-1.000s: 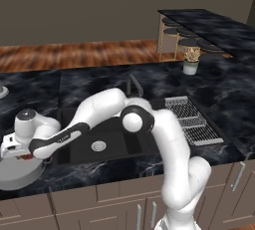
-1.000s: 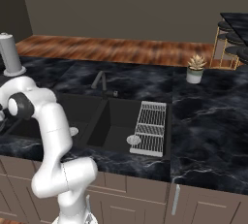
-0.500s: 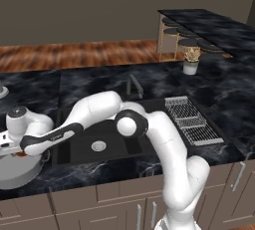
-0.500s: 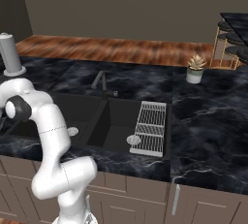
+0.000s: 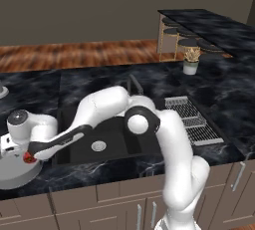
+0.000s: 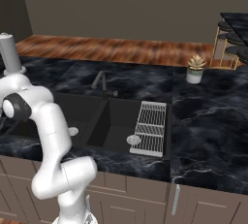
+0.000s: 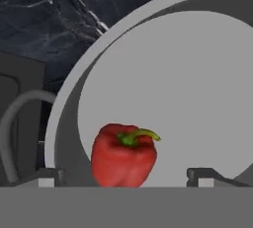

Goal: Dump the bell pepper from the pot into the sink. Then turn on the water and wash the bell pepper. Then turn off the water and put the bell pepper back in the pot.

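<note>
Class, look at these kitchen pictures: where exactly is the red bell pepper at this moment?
The bell pepper lies inside the pot, near its rim, between the open gripper fingertips in the hand view; the pot sits on the counter left of the sink.

Kitchen: sink (image 6: 118,121), marble counter (image 6: 208,136)

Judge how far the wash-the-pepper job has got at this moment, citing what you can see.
Looks done: the bell pepper sits inside the pot, which stands on the counter left of the sink; no water runs from the faucet. In hand: the hand is over the pot, fingers spread either side of the pepper. Left: apparently just pulling the hand clear. Whether washing happened cannot be told.
</note>
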Robot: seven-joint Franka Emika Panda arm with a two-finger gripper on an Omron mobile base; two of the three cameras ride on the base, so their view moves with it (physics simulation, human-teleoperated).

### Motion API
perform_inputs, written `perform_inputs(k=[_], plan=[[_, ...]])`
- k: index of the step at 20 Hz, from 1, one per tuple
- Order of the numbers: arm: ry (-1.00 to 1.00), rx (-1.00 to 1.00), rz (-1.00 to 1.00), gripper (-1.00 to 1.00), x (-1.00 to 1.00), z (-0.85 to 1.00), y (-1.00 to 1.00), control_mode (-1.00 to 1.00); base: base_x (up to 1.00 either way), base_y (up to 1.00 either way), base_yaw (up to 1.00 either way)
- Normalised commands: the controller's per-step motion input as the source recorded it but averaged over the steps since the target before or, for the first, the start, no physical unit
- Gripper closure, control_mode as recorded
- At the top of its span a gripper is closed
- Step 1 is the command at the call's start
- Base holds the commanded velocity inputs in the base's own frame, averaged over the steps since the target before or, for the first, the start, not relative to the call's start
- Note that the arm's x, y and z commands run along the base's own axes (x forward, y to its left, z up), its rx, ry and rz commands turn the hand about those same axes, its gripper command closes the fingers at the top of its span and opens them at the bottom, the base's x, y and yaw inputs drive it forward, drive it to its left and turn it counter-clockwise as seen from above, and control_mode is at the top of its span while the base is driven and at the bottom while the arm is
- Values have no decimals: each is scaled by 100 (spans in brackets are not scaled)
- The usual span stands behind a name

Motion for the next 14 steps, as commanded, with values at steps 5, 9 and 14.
perform_inputs(k=[5,9,14], plan=[[-21,9,1,-100,-27,17,-68,-100,0,0,0],[-25,15,3,-100,-29,58,-75,-100,0,0,0],[-17,20,5,-100,-25,86,-71,-100,0,0,0]])
